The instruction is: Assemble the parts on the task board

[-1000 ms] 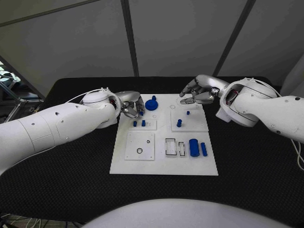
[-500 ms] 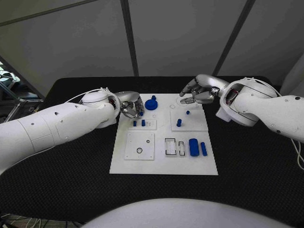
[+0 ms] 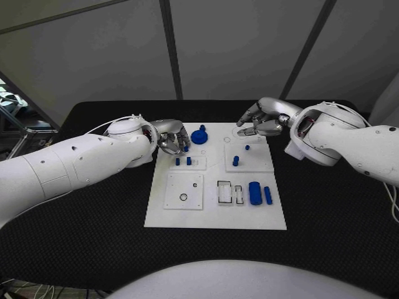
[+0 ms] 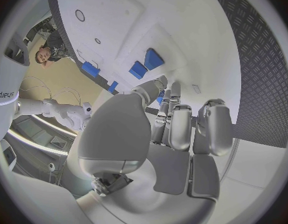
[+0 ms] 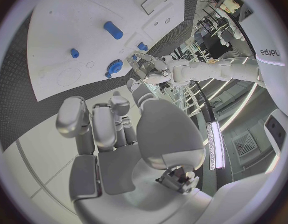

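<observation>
The white task board (image 3: 216, 215) lies in the middle of the table. My left hand (image 3: 173, 141) hovers over its far left part, just beside a blue knob-shaped part (image 3: 199, 135). In the left wrist view its fingers (image 4: 175, 122) are curled toward the thumb, with nothing pinched between them. Two blue pegs (image 3: 182, 161) stand in a small plate just below that hand. My right hand (image 3: 262, 121) hangs over the board's far right corner, fingers loosely bent, holding nothing (image 5: 119, 134). Two more blue pegs (image 3: 235, 161) stand on the right plate.
Two blue cylinders (image 3: 260, 194) lie at the board's right side, beside rectangular slots (image 3: 225, 192). A square plate with a ring hole (image 3: 183, 191) sits at the near left. Black table (image 3: 343, 212) surrounds the board.
</observation>
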